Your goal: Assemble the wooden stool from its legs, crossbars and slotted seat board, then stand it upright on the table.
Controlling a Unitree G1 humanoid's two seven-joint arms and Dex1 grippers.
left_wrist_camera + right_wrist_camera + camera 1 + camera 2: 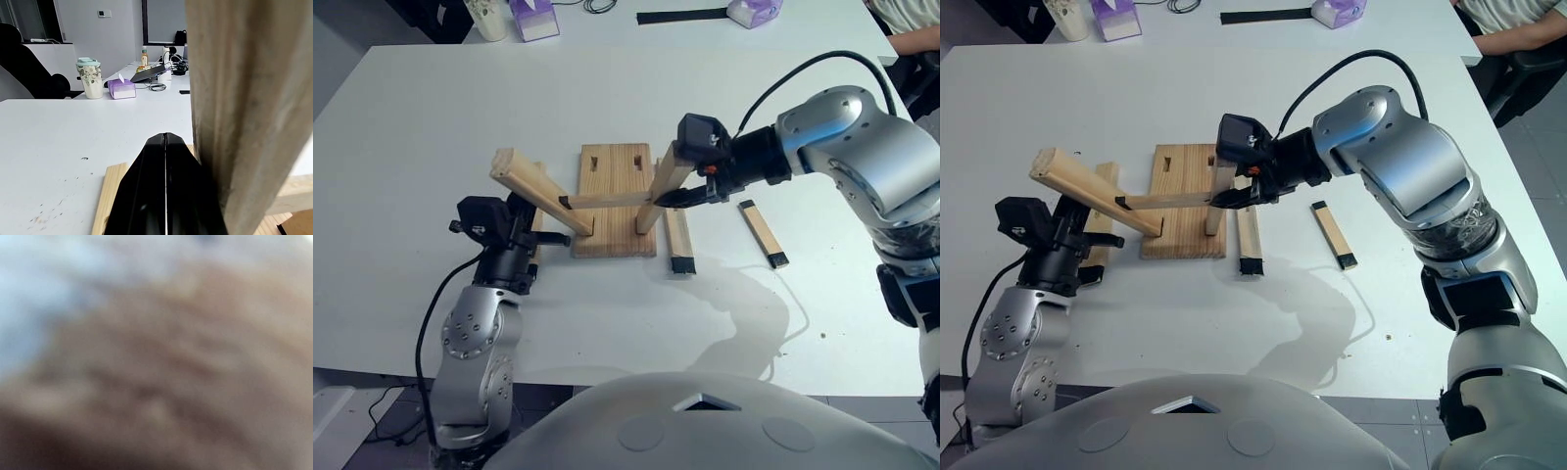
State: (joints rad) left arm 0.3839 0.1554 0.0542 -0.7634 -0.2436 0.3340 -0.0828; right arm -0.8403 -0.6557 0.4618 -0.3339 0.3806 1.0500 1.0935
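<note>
Seat board (pixel 615 176) flat on bench (pixel 431 117), slots up. Two legs standing in slots: left leg (pixel 543 193) tilted far outward, right leg (pixel 668 176) tilted less. Thin crossbar (pixel 607 200) spanning between legs. Left pincer (pixel 166 142) closed tight on nothing, just beside left leg. Right pincer (pixel 677 198) against right leg near crossbar end; cannot tell whether clamped or loose. Two loose bars with black ends on bench right of board: near bar (pixel 678 240) just beside board, far bar (pixel 764 233) well apart.
</note>
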